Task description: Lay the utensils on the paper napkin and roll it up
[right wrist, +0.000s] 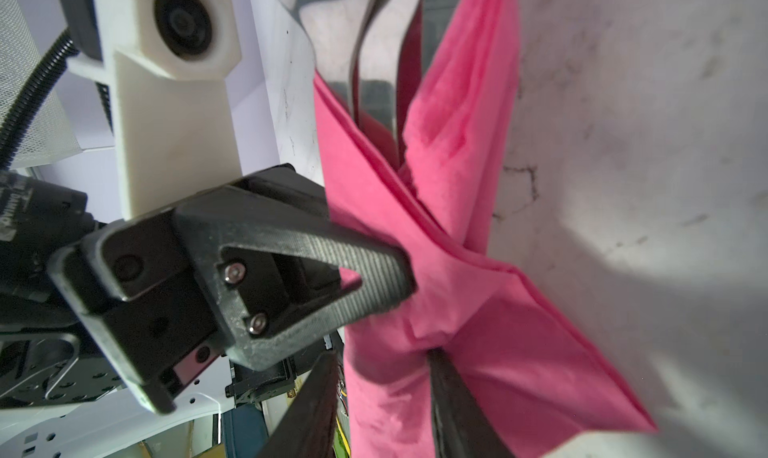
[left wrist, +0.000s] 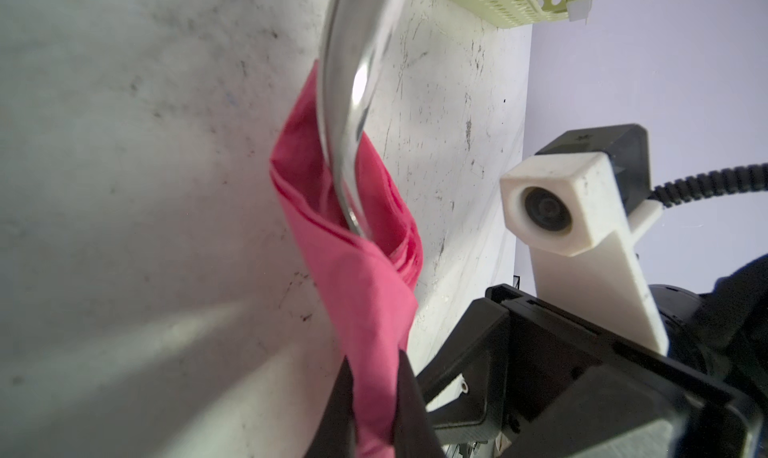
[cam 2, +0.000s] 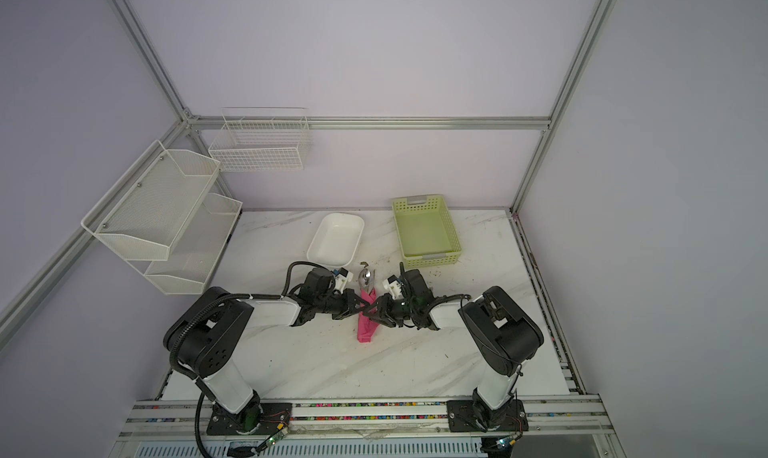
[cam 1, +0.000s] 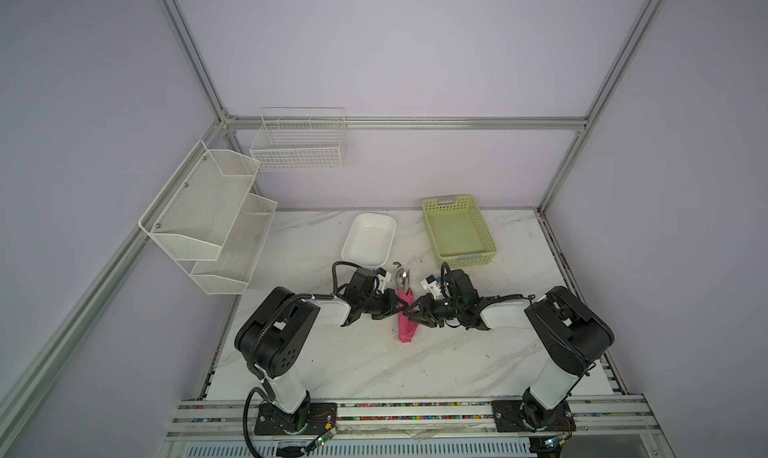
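The pink paper napkin (cam 1: 405,326) (cam 2: 365,329) lies in the middle of the table, rolled into a narrow bundle. The silver heads of the utensils (cam 1: 402,278) (cam 2: 365,278) stick out of its far end; their handles are hidden inside. From the left, my left gripper (cam 1: 400,308) (left wrist: 376,393) is shut on the napkin (left wrist: 365,277), just in front of the shiny utensil head (left wrist: 353,103). From the right, my right gripper (cam 1: 411,315) (right wrist: 382,364) straddles the napkin (right wrist: 457,290). Its jaws are open: one finger touches the paper and a thin gap shows at the other.
A white dish (cam 1: 370,238) and a green slotted basket (cam 1: 457,231) stand just behind the grippers. A wire basket (cam 1: 299,144) and a two-tier mesh shelf (cam 1: 208,215) hang on the left walls. The two grippers nearly touch each other.
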Controlling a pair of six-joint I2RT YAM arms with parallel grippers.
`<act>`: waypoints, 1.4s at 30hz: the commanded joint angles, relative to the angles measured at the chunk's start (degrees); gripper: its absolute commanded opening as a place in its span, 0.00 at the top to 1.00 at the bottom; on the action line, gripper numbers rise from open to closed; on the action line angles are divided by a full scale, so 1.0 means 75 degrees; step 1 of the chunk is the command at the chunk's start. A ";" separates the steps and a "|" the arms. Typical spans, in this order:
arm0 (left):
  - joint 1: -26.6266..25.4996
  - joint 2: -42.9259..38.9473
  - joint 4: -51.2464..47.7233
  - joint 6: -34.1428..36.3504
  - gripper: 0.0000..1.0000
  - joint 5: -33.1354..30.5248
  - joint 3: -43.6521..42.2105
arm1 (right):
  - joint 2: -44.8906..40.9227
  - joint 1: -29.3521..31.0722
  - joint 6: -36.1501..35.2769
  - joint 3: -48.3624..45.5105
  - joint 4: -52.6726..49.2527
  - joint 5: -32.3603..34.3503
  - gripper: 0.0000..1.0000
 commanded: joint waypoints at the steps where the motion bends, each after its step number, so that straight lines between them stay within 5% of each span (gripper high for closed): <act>1: 0.0057 -0.0524 0.0720 -0.0156 1.00 0.0328 -0.0135 | -0.0063 0.0012 -0.0130 0.0083 -0.0208 0.0058 0.59; 7: 0.0081 -0.0662 0.0815 -0.0254 1.00 0.0382 -0.0122 | -0.0191 0.0010 -0.0456 0.0254 -0.0784 0.0349 0.55; 24: 0.0104 -0.0527 0.1852 -0.0888 1.00 0.0752 -0.0167 | -0.0411 0.0018 0.0253 0.0231 0.0906 -0.0199 0.53; 36: 0.0161 -0.0345 0.2620 -0.1357 1.00 0.0923 -0.0317 | -0.0462 0.0012 0.0126 0.0337 0.0836 -0.0121 0.50; 42: 0.0182 -0.0292 0.1922 -0.0909 1.00 0.0769 -0.0356 | -0.0625 0.0012 -0.0698 0.0645 -0.0490 0.0355 0.71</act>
